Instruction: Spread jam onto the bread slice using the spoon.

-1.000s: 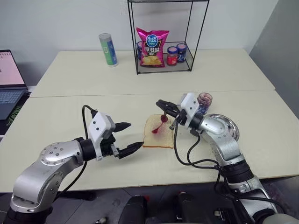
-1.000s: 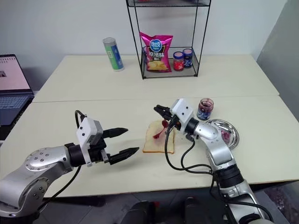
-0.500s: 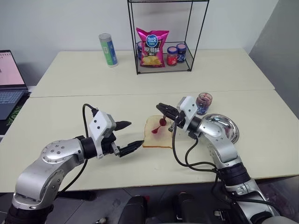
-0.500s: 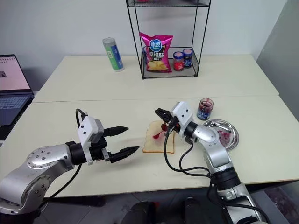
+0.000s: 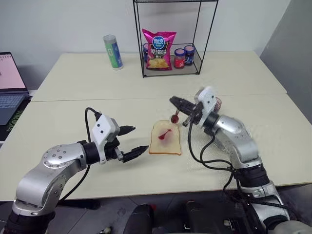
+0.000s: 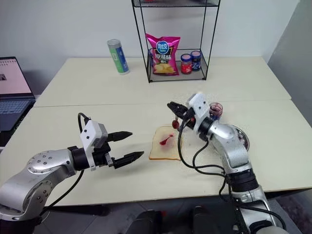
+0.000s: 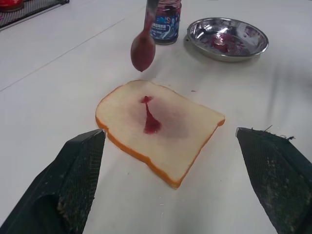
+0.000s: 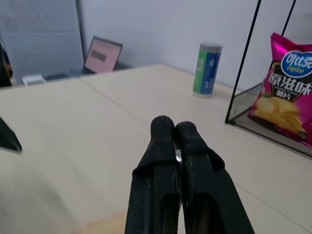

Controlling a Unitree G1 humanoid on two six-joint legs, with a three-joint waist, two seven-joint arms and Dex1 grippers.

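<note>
the right gripper (image 5: 177, 102) has its two black jaws pressed tight together on the handle of the small slim silvery metal spoon (image 7: 144, 47), which hangs bowl-down with a coat of dark red on it, in the air just above the far edge of the bread, not touching it. below it lies the squarish slice of pale toast bread with a tan crust (image 5: 165, 138), flat on the pale bench (image 5: 73, 117), with a thin streak of purple-red jam (image 7: 150, 117) and a faint pink stain at its centre; most of the crumb is bare. close behind the right wrist stands the small clear glass jar smeared with dark jam (image 7: 165, 22), and just beside it the round shallow steel dish (image 7: 227, 38), also smeared red.

the left gripper (image 5: 130, 142) hovers near the slice's near-left side with its jaws spread wide and nothing between them, clear of the bread.

i'd judge the spreading barely started. to do it well, the spoon wants to come down with the back of its bowl nearly flat on the streak, then sweep lightly outward toward the crusts in overlapping strokes; pressing hard would likely tear the soft crumb or push the slice along the bench. the free gripper could steady a crust edge if the slice slides.

further back, a black wire rack (image 5: 170, 36) holds a pink crisp bag (image 5: 158, 48) and small lidded jars (image 5: 184, 55); a green and blue can (image 5: 112, 51) stands beside it.
</note>
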